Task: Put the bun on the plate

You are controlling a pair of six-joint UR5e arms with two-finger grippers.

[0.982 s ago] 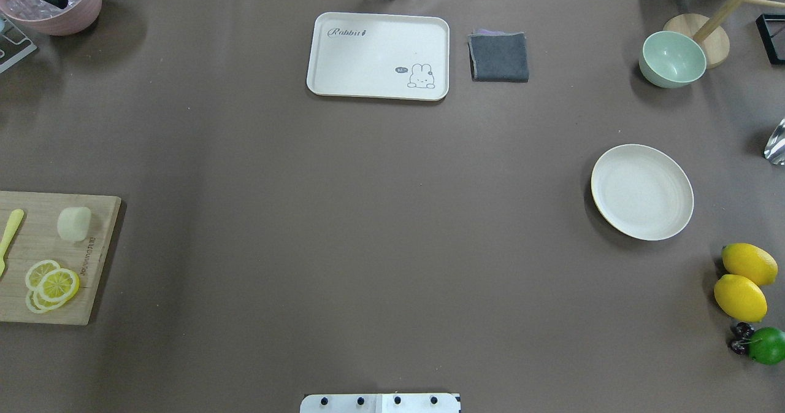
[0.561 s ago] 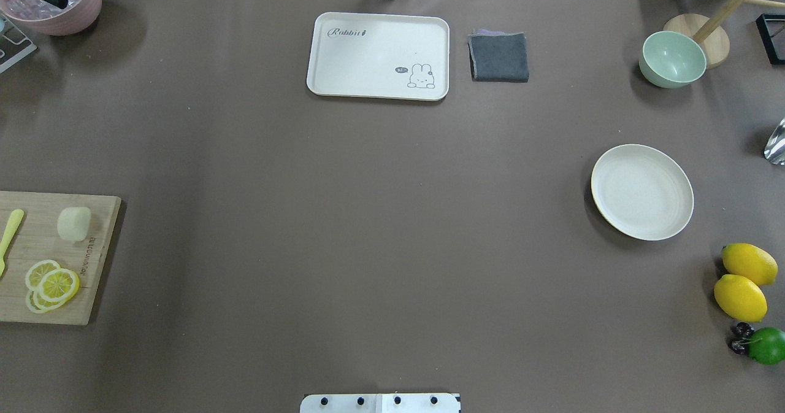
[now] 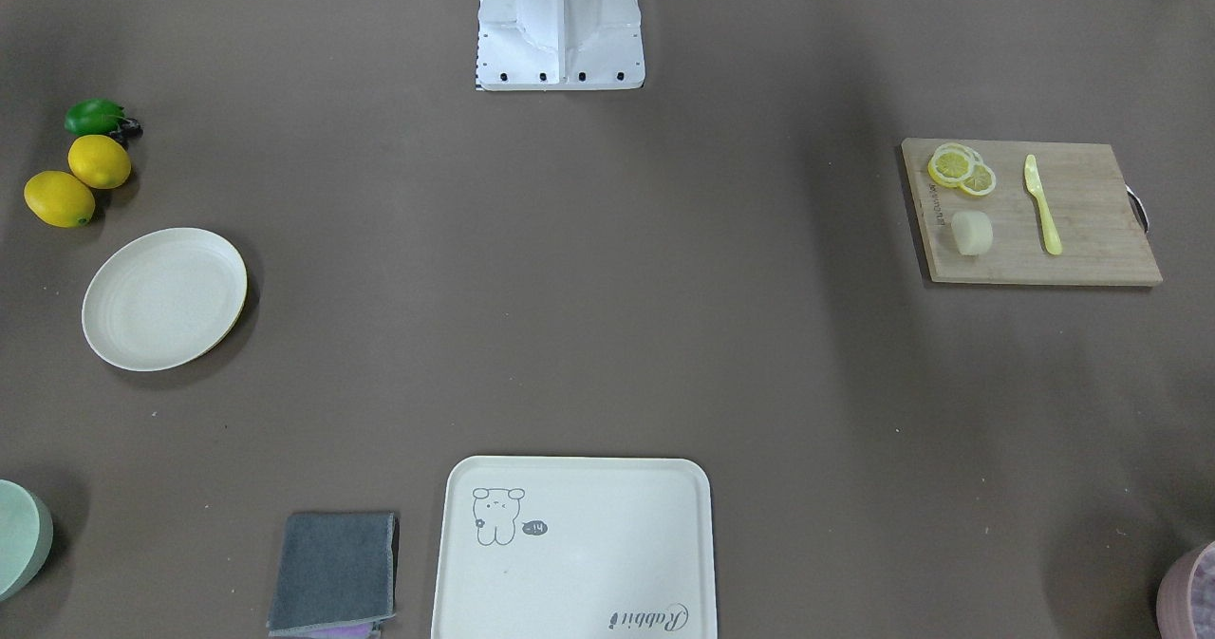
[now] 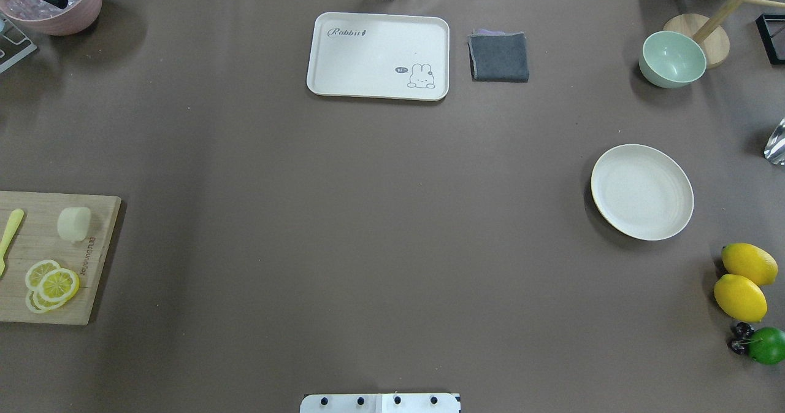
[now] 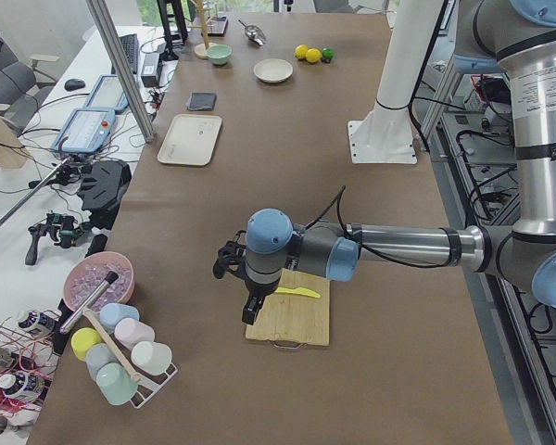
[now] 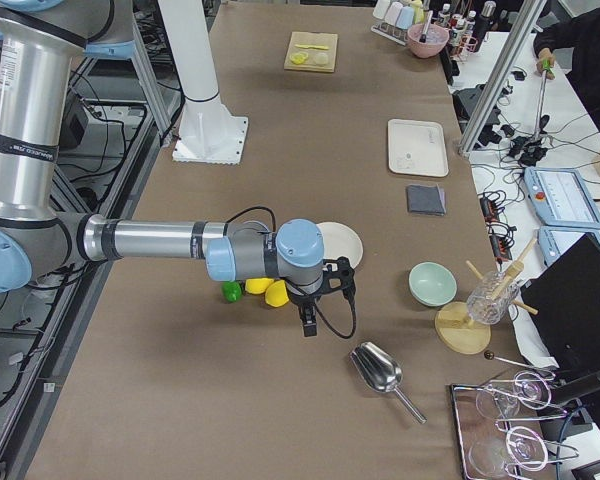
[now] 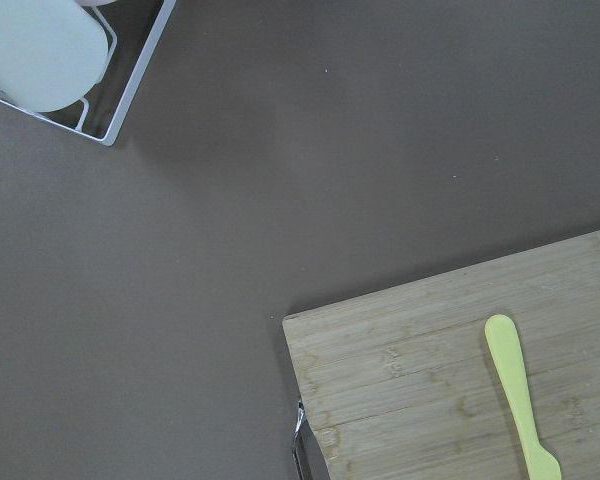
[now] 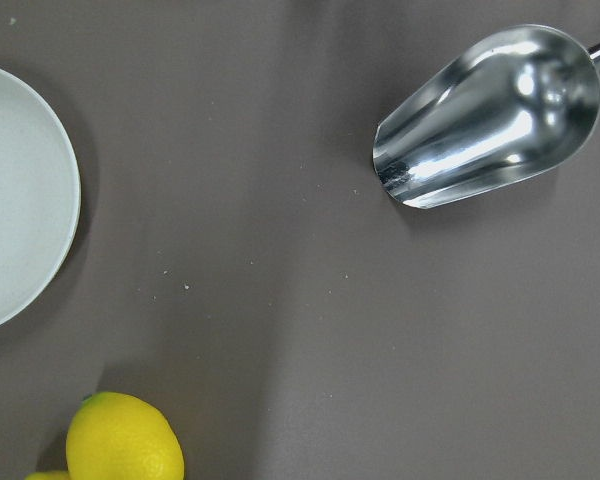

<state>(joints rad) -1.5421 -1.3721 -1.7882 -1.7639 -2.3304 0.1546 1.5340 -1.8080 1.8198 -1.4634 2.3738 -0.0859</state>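
The table held one small pale cream rounded bun (image 4: 74,224), one round cream-white rimmed plate (image 4: 642,192), one rectangular cream tray (image 4: 368,57), one wooden cutting board (image 4: 37,244), one yellow plastic knife (image 7: 507,360), two whole yellow lemons (image 4: 740,297), one green lime (image 4: 766,345), apparently three overlapping lemon slices (image 4: 58,284), one folded grey cloth (image 4: 499,57), one mint-green bowl (image 4: 673,59) and one shiny metal scoop (image 8: 490,110).

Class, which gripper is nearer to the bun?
Left. The left gripper hangs at the edge of the board that bears the bun; the right gripper is at the table's other end, near the lemons.
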